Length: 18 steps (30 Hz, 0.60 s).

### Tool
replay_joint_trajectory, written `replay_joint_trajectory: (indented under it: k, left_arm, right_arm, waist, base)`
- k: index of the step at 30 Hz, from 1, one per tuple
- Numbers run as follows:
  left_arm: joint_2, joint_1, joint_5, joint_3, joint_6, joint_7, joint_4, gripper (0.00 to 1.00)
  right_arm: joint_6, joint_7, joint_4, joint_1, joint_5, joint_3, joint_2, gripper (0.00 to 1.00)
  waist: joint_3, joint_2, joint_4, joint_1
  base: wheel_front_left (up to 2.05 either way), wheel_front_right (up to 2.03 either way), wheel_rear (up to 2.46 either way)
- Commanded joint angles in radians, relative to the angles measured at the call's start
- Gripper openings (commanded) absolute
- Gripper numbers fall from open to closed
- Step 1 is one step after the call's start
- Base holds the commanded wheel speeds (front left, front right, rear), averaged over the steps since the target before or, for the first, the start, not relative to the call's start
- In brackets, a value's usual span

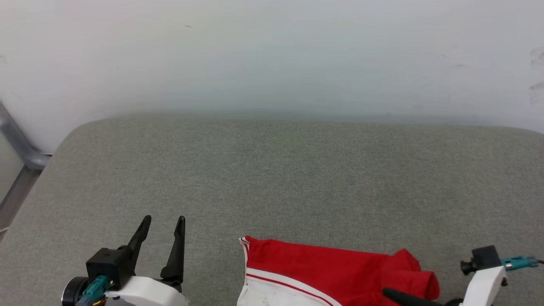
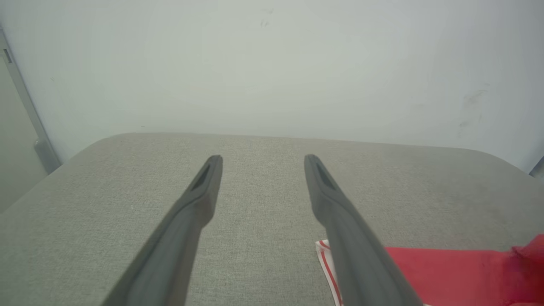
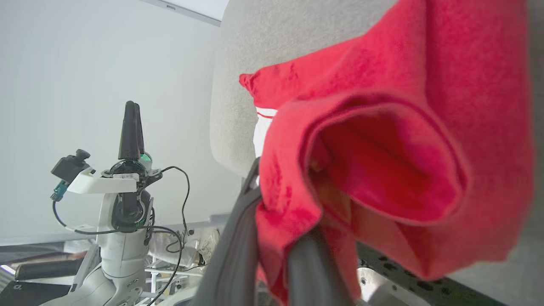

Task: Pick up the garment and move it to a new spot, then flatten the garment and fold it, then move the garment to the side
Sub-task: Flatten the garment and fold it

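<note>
At 5 o'clock the right gripper [image 3: 268, 250] has its jaws clamped on a fold of the garment [image 1: 331, 267]. The grip is plain in its wrist view and seemingly half hidden from the head. At 7 o'clock the left gripper [image 1: 164, 221] has jaws apart, empty. The pick-up looks in hand; next, a fold of the held end toward 9 o'clock, onto the garment.

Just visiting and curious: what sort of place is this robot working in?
Likely a lab or test room: a grey fabric-covered surface against a bare white wall, with cluttered equipment nearby.

One garment [image 1: 323, 265], one grey cushion [image 1: 272, 178]
</note>
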Motion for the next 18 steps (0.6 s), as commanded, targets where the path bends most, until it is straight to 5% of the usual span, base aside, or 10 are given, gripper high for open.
replay_joint_trajectory:
  k: [1, 9, 18]
  left_arm:
    - [-0.001, -0.017, -0.002, -0.001, -0.004, 0.001, 0.0, 1.0]
    - [-0.013, -0.053, 0.003, -0.018, -0.019, 0.006, 0.007, 1.0]
    - [-0.028, -0.082, 0.007, -0.02, -0.031, -0.007, 0.02, 1.0]
  right_arm:
    - [-0.001, -0.017, 0.018, -0.01, 0.034, 0.043, 0.009, 0.0]
    - [-0.001, -0.206, 0.152, -0.072, 0.192, 0.316, 0.009, 0.0]
    - [-0.001, -0.38, 0.261, -0.163, 0.257, 0.494, 0.009, 0.0]
  waist:
    - [0.002, 0.0, 0.018, 0.0001]
    - [0.03, 0.0, 0.086, 0.0001]
    - [0.093, 0.0, 0.136, 0.0001]
  base:
    - [0.0, 0.0, 0.0]
    - [0.0, 0.0, 0.0]
    - [0.0, 0.0, 0.0]
